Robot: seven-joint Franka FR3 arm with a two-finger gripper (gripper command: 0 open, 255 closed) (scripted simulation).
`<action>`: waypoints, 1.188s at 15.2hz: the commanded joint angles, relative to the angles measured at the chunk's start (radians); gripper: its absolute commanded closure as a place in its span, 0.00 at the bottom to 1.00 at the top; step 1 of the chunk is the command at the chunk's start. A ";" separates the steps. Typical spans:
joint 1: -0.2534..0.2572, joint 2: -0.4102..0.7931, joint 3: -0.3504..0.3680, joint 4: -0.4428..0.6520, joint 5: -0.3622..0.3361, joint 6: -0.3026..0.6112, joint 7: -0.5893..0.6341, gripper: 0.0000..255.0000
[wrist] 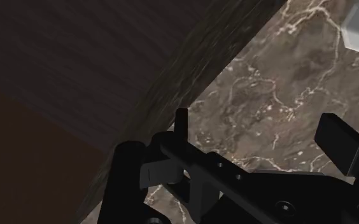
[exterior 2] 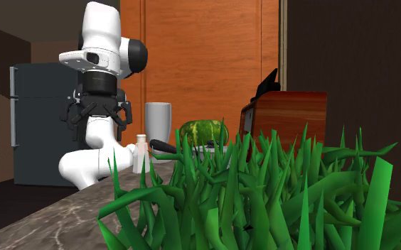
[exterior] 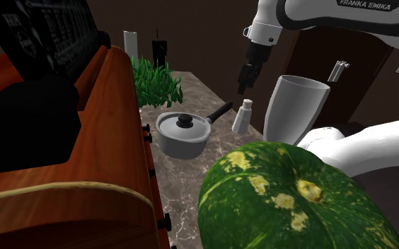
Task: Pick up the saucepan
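Now | tool (exterior: 245,83) open wide w/ nothing (up high) | saucepan (exterior: 182,134) on counter (exterior: 187,185), below & shoulder view's left, well apart

Entry one: we read "FRANKA EMIKA" in white capitals on the dark band of the robot arm's upper link (exterior: 364,8), at the shoulder view's top right. Entry two: the black panel (exterior: 46,32) above the wooden cabinet (exterior: 113,141) bears pale markings, too faint for us to read.
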State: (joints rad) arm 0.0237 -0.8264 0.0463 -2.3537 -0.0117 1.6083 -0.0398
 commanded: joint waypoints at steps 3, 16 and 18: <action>0.050 0.056 0.017 0.038 -0.003 0.013 -0.076 0.00; 0.349 0.278 0.151 0.200 -0.022 0.040 -0.564 0.00; 0.394 0.290 0.173 0.207 -0.023 0.040 -0.640 0.00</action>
State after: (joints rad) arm 0.3939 -0.5381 0.2096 -2.1481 -0.0337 1.6505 -0.6353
